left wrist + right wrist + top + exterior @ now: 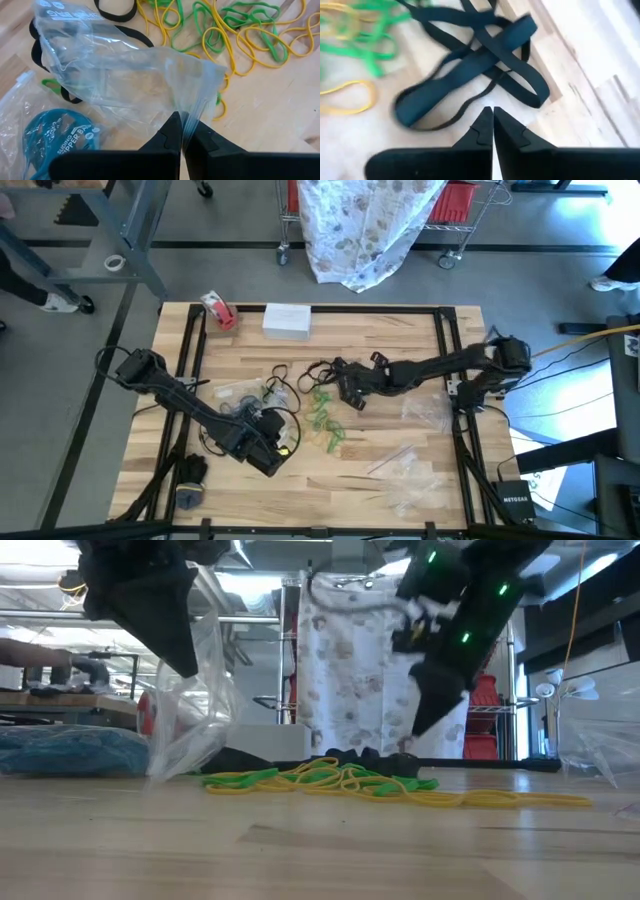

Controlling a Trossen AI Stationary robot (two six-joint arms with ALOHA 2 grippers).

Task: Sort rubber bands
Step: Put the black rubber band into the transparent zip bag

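Observation:
Green and yellow rubber bands [322, 420] lie in a loose heap mid-table, also seen in the low view [340, 780] and the left wrist view [235, 35]. Wide black bands [470, 65] lie tangled just beyond them [325, 370]. My left gripper [182, 132], at the near left [272, 442], is shut on a clear plastic bag [125, 75]. My right gripper [492, 117] is shut with nothing between its fingers. It hovers above the black bands [418, 725], clear of the table. My left gripper pinches the clear bag at a gathered edge [189, 111] between its two fingers, coming slanting down from above. The bag hangs slack below the fingers [190, 710]. Its lower part reaches down to the tabletop.
A red-and-white tape roll [218, 310] and a white box [287, 320] sit at the far edge. More clear bags lie at the right [425, 412] and near right [405, 480]. A bag with white print [50, 135] lies beside the held one. A black frame [445, 360] edges the table.

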